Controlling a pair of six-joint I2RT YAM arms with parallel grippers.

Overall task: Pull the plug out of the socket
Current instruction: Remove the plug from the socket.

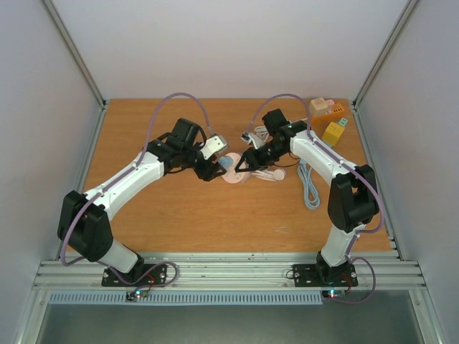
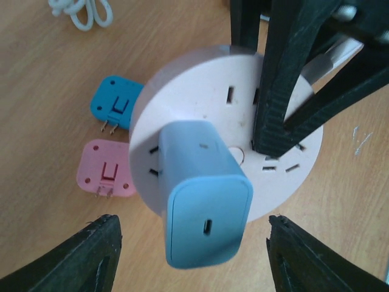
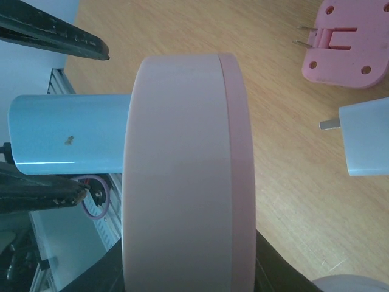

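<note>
Plug (image 2: 203, 194), pale blue, seated in the face of the round pink socket (image 2: 200, 79), which the right gripper (image 1: 244, 166) pinches, apparently to brace it against the pull, while the left gripper (image 2: 191, 224) stands spread either side of the plug, not touching it, placed to close on it.

I see the plug (image 2: 206, 201) as smooth pale-blue plastic with a soft sheen, the round socket (image 2: 200, 79) as matt pink plastic, and the desk (image 2: 48, 79) as wood-grain board with a dull, smooth finish.
</note>
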